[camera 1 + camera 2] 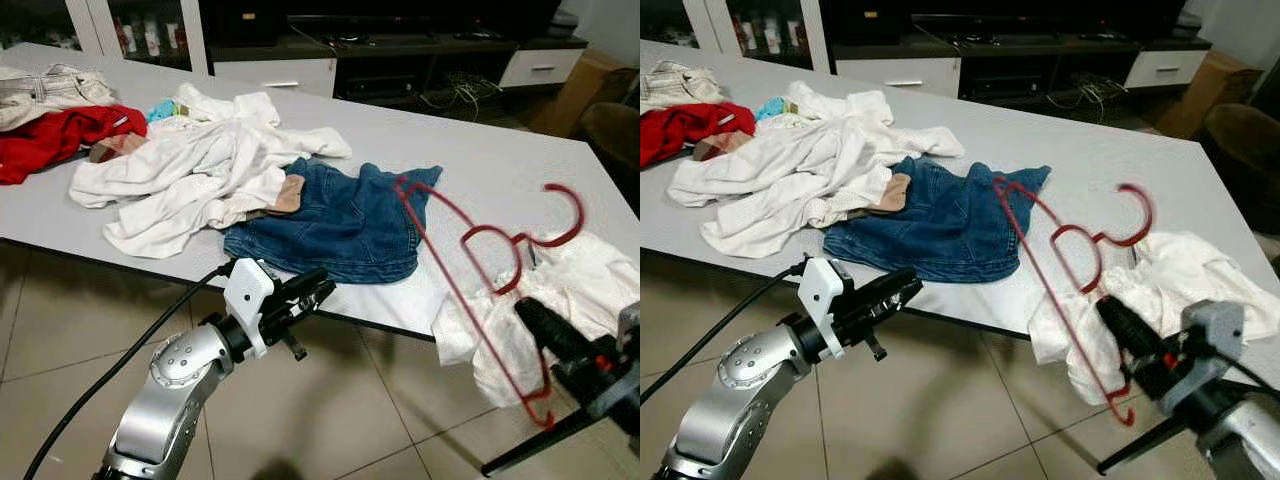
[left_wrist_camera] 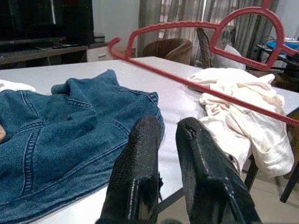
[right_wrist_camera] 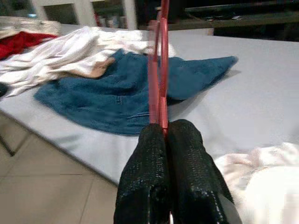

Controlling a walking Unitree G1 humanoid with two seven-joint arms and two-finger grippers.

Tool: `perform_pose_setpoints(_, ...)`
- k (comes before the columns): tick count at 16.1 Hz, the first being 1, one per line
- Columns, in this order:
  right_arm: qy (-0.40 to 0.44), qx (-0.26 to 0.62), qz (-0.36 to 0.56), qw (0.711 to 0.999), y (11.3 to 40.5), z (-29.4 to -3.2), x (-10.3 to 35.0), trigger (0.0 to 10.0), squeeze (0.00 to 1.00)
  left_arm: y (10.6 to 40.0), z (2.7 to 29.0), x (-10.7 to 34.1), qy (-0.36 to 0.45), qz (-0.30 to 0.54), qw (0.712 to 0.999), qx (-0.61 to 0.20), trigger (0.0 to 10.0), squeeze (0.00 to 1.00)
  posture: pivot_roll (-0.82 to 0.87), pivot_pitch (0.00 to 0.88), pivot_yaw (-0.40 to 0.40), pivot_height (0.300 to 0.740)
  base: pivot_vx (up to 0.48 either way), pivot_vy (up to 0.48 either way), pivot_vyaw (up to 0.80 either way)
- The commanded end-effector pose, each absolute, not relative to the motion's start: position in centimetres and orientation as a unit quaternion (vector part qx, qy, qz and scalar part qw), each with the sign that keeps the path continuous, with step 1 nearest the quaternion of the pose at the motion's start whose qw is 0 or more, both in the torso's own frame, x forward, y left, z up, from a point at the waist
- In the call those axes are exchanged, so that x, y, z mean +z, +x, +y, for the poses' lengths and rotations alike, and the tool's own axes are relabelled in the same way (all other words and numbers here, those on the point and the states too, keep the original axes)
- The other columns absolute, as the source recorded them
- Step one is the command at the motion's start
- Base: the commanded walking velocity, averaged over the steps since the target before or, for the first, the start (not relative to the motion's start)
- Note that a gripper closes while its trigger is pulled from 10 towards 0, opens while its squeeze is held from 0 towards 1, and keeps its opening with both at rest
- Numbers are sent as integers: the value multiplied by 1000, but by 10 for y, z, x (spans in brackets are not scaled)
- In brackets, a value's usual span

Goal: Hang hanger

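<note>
Above the desk's near right corner, the right end effector pinches the red hanger by its sloping shoulder, lifted clear of the clothes.

Judged by its thin frame, the hanger looks light and stiff, though held to one side it may swing; a grip nearer the hook would steady it. Left end effector hovers just off the desk edge, fingers slightly parted, holding nothing. Blue denim garment lies beneath the hanger's far end, a cream garment beneath the hook, white clothes and a red garment further left. No rail to hang it on can be made out.
</note>
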State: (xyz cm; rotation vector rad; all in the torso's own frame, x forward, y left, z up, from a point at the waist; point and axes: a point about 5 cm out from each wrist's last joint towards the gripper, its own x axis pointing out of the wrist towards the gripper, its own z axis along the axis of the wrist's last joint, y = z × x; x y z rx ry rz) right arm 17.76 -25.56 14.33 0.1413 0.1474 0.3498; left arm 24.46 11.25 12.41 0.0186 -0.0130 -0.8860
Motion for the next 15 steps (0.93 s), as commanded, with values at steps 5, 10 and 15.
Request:
perform_pose_setpoints(5,-2,84,121,989,194,-262,121,10000,0,246,108,124,7,-9,902,-433,10000,0,-89,0,-47,740,0,0,0)
perform_pose_setpoints(10,-29,78,138,987,200,-261,114,10000,0,246,107,124,8,-12,902,-432,10000,0,-88,0,-51,740,0,0,0)
perform_pose_setpoints(15,-31,78,141,986,202,-259,112,10000,0,260,116,124,53,-19,910,-412,10000,0,-88,0,-54,740,0,0,0)
